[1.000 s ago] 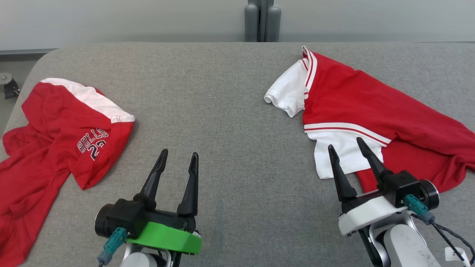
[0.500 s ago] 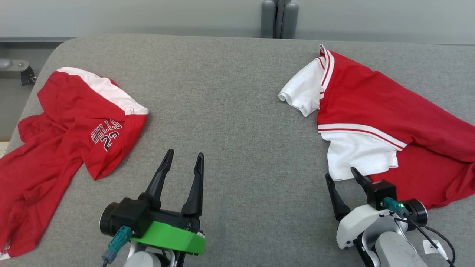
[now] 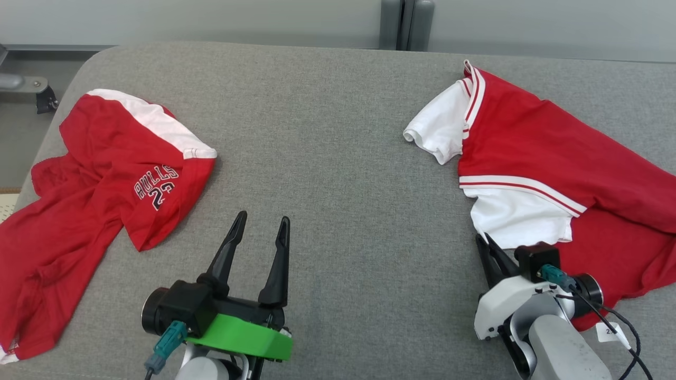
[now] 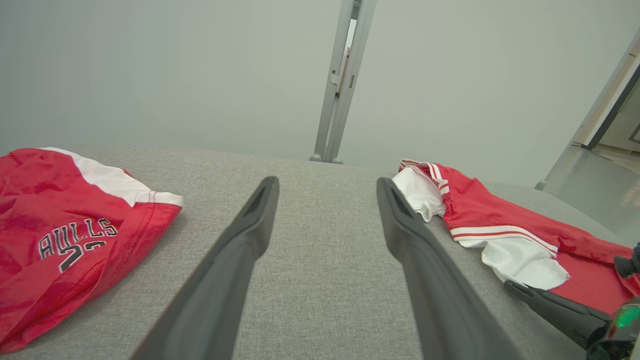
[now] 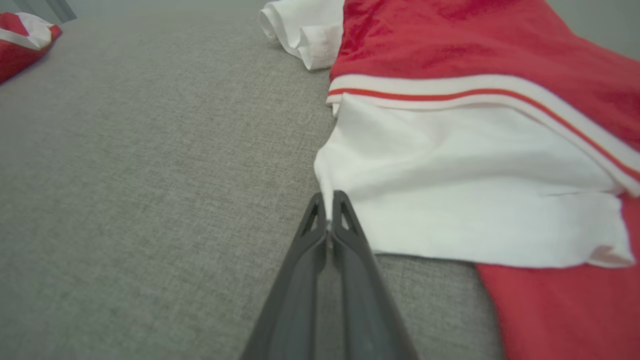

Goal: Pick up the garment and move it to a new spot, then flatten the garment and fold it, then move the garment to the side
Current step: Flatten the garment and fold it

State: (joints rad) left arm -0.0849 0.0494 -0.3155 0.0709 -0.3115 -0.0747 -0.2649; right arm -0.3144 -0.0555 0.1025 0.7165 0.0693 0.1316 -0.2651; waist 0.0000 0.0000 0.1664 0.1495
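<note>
Right gripper (image 3: 483, 240) is finishing its grasp. A second ago its fingers were standing spread over the near white sleeve (image 3: 520, 219). Half a second ago they were lower and still apart. Now they are pressed together at the sleeve's corner, at 7 o'clock of the white patch. In the right wrist view a sliver of white hem is showing between the tips, so I am reading this as a pinch on cloth, thin but real. The whole head view is also shifting between pictures; that is the camera moving, not the clothes.

The red and white shirt (image 3: 533, 142) is lying crumpled at 2 to 3 o'clock on the grey table (image 3: 327, 132), resting on the surface with nothing lifted yet. Its red lower part is running past the right wrist toward 4 o'clock.

Left gripper (image 3: 263, 217) is idling at 7 to 8 o'clock with its fingers wide apart and holding nothing, in the same pose through all three pictures. A second red shirt (image 3: 95, 179), printed with lettering, is sitting at 9 o'clock, untouched.

Judgement: the pick-up is just beginning, with the grip taken and the lift pending. I am watching the hold, because one sleeve corner will be carrying the whole shirt and a thin bite could slip once weight comes on. A slow lift is looking wise.
</note>
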